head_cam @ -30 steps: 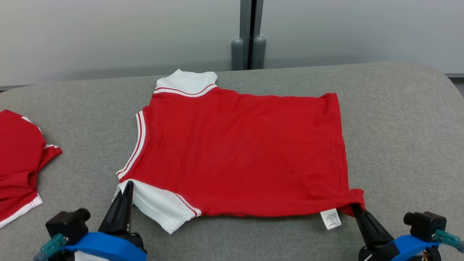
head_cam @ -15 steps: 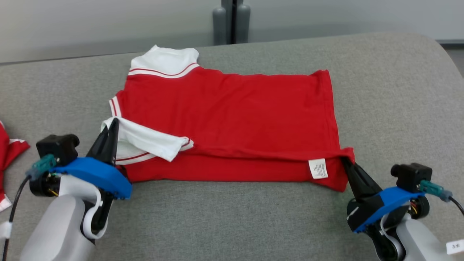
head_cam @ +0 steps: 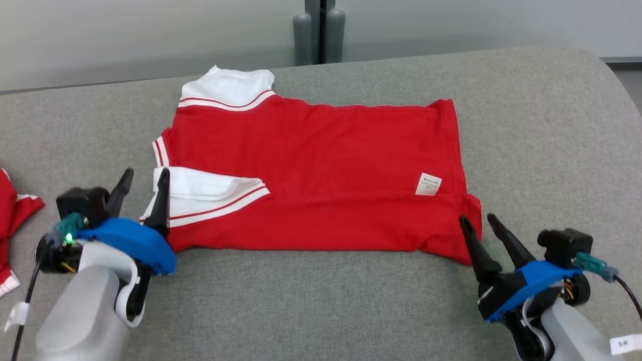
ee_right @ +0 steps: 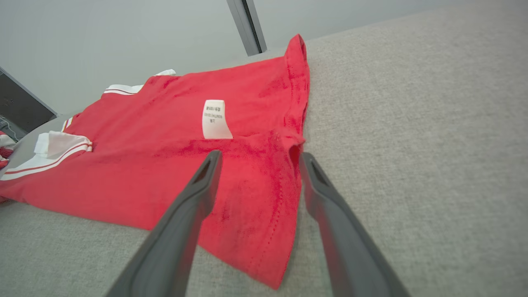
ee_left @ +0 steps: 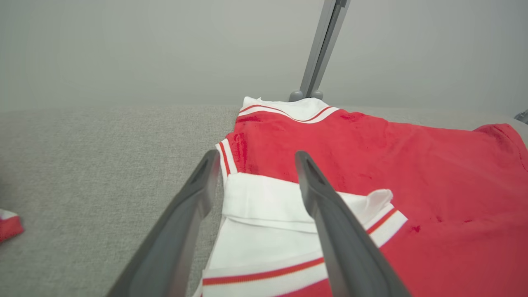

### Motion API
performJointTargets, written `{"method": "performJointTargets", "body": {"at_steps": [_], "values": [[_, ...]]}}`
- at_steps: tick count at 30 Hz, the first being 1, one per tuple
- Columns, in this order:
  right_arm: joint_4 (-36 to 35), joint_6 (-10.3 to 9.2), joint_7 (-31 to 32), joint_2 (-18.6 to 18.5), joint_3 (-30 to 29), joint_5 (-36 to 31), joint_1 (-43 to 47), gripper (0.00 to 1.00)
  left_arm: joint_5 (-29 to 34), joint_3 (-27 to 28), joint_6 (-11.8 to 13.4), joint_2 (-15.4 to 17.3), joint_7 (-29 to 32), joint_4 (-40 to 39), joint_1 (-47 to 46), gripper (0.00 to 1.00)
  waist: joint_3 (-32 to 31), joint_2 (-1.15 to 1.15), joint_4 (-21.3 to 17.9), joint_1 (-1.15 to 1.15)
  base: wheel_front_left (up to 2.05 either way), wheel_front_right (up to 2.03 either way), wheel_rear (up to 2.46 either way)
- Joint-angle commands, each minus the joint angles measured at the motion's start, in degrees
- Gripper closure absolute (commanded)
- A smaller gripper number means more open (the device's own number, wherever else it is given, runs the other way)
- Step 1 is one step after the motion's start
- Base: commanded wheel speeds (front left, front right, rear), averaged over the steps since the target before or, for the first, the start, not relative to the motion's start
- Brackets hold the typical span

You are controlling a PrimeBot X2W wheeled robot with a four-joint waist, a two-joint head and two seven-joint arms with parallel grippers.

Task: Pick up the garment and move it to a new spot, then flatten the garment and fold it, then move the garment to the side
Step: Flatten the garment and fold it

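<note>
- The grey cushion (head_cam: 541, 125) carries the red shirt (head_cam: 321, 150), which lies flat mid-surface with its near edge doubled over the body.
- The left gripper (head_cam: 146, 171) stands spread beside the white sleeve (head_cam: 210, 183), and the right gripper (head_cam: 476, 217) is spread at the shirt's corner. Neither pinches cloth.
- Folding looks part-done. I'd say the next fold calls for fresh grips.

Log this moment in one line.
left gripper: open, at white sleeve | right gripper: open, at hem corner | red T-shirt: near edge folded over, on grey cushion
</note>
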Motion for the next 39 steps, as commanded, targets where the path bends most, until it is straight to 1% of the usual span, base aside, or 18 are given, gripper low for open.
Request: {"method": "performJointTargets", "body": {"at_steps": [1, 5, 9, 13, 16, 20, 23, 24, 25, 26, 27, 28, 35, 39], "values": [[0.43, 0.02, -0.38, -0.84, -0.06, 0.22, 1.40, 0.00, -0.25, -0.47, -0.24, -0.12, -0.45, 0.73, 1.51, 0.00, -0.46, 0.00, 0.10, 0.01, 0.00, 0.00, 0.00], [1.06, 0.02, -0.71, -1.00, -0.57, -0.11, 2.36, 0.00, -1.07, -0.78, -0.36, 0.26, -0.90, 1.96, 3.48, 0.00, -0.95, 0.00, 0.50, 0.01, 0.00, 0.00, 0.00], [2.63, 0.02, -0.85, -0.38, -0.78, -1.00, 1.63, 0.00, -0.24, -1.98, -0.41, 0.89, -1.21, 3.53, 4.65, 0.00, -0.79, 0.00, 0.69, 0.01, 0.00, 0.00, 0.00], [3.74, 0.02, -0.95, 0.06, -0.63, -1.58, 0.68, 0.00, -0.66, -2.37, -0.44, 0.56, -0.64, 5.18, 5.12, 0.00, -0.64, 0.00, 0.78, 0.01, 0.00, 0.00, 0.00], [5.35, 0.02, -0.98, 0.90, -0.25, -2.00, -0.04, 0.00, -1.40, -2.99, -0.48, -0.46, 0.47, 6.74, 5.00, 0.00, -0.47, 0.00, 0.98, 0.01, 0.00, 0.00, 0.00], [6.61, 0.02, -1.05, 1.52, 0.07, -2.17, -0.70, 0.00, -1.89, -3.51, -0.53, -0.93, 0.53, 7.69, 4.54, 0.00, -0.39, 0.00, 1.07, 0.01, 0.00, 0.00, 0.00], [7.99, 0.02, -1.14, 2.05, 0.20, -2.01, -0.71, 0.00, -3.43, -3.21, -0.57, -1.71, 0.17, 8.24, 4.37, 0.00, -0.58, 0.00, 1.33, 0.01, 0.00, 0.00, 0.00], [8.50, 0.02, -0.78, 2.28, 0.44, -1.82, -0.60, 0.00, -3.63, -3.42, -0.53, -1.79, 0.17, 8.59, 4.42, 0.05, -0.68, 0.00, 1.42, 0.01, 0.00, 0.00, 0.00], [9.04, 0.02, -0.55, 2.40, 0.67, -1.72, -0.53, 0.20, -3.69, -4.08, -0.50, -1.94, 0.59, 9.00, 4.58, 0.46, -0.77, 0.00, 1.54, 0.01, 0.00, 0.00, 0.00], [9.49, 0.02, -0.56, 2.46, 0.69, -1.49, -0.51, 0.32, -4.12, -4.69, -0.39, -2.37, 0.86, 9.18, 4.69, 0.55, -0.86, 0.00, 1.81, 0.01, 0.00, 0.00, 0.00], [9.89, 0.02, -0.40, 2.59, 0.96, -1.38, -0.44, 0.72, -4.56, -4.87, -0.40, -2.49, 0.73, 9.31, 4.74, 0.79, -0.98, 0.00, 1.97, 0.01, 0.00, 0.00, 0.00], [10.19, 0.02, -0.42, 2.58, 1.10, -1.17, -0.50, 1.00, -4.90, -5.19, -0.40, -2.38, 0.52, 9.49, 4.78, 1.00, -1.10, 0.00, 2.08, 0.01, 0.00, 0.00, 0.00], [9.42, 0.02, -1.25, 1.55, 0.95, -0.11, 0.65, 1.00, -7.05, -5.51, -0.39, -1.25, -2.30, 8.89, 5.88, 1.00, -3.45, 0.00, 2.82, 0.01, 0.00, 0.00, 0.00], [7.24, 0.02, -1.40, 0.64, 0.26, 1.04, 3.52, 1.00, -7.85, -4.47, -0.39, -1.61, -3.39, 6.13, 9.19, 1.00, -5.75, 0.00, 3.58, 0.01, 0.00, 0.00, 0.00]]}}
